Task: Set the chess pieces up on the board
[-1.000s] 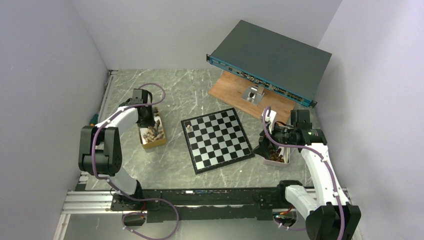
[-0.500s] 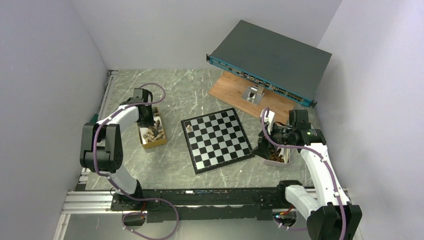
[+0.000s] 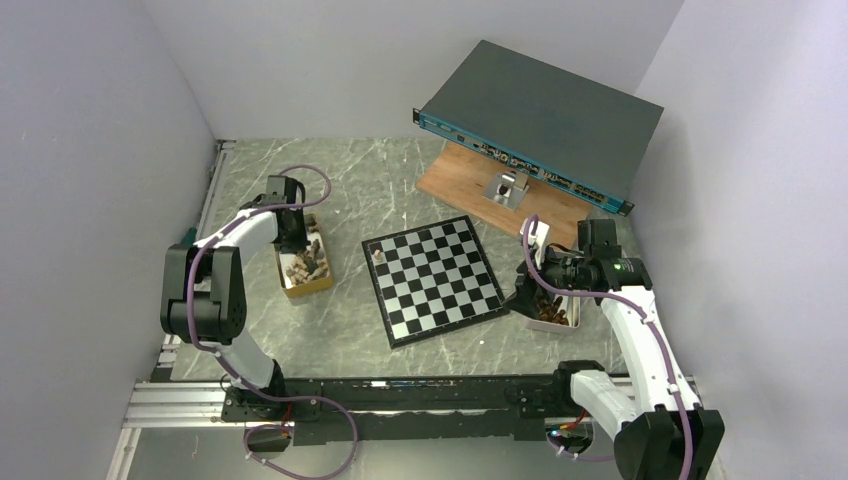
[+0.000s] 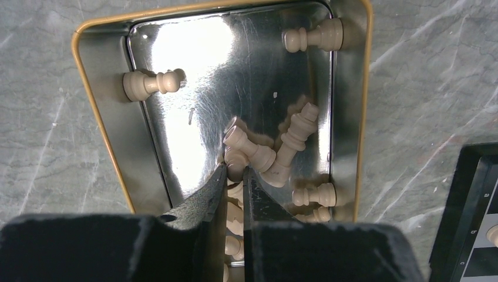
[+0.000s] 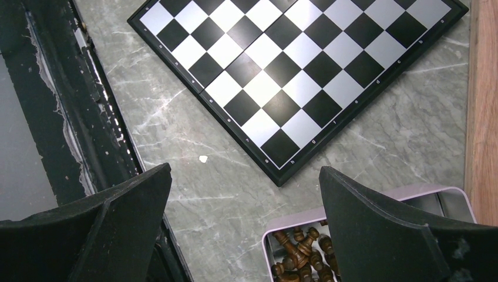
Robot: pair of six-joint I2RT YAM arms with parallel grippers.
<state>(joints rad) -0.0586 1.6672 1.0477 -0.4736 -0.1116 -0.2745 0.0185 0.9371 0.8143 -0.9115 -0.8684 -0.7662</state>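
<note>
The board (image 3: 432,280) lies flat mid-table with one light tan piece (image 3: 378,256) near its left corner. The other light pieces (image 4: 296,132) lie in a yellow-rimmed tin (image 4: 100,126). My left gripper (image 4: 235,169) is down in that tin, shut on a light tan piece (image 4: 236,160); it also shows in the top view (image 3: 297,240). Dark brown pieces (image 5: 302,255) fill a purple-rimmed tin (image 5: 364,197) right of the board (image 5: 293,76). My right gripper (image 5: 244,170) is wide open and empty above that tin's near corner.
A brown wooden plank (image 3: 480,185) with a metal bracket (image 3: 505,186) lies behind the board, and a dark rack unit (image 3: 545,110) leans on it. Grey walls close in on three sides. A black rail (image 3: 400,395) runs along the near edge.
Both arms have barely shifted. Nothing else has visibly moved.
</note>
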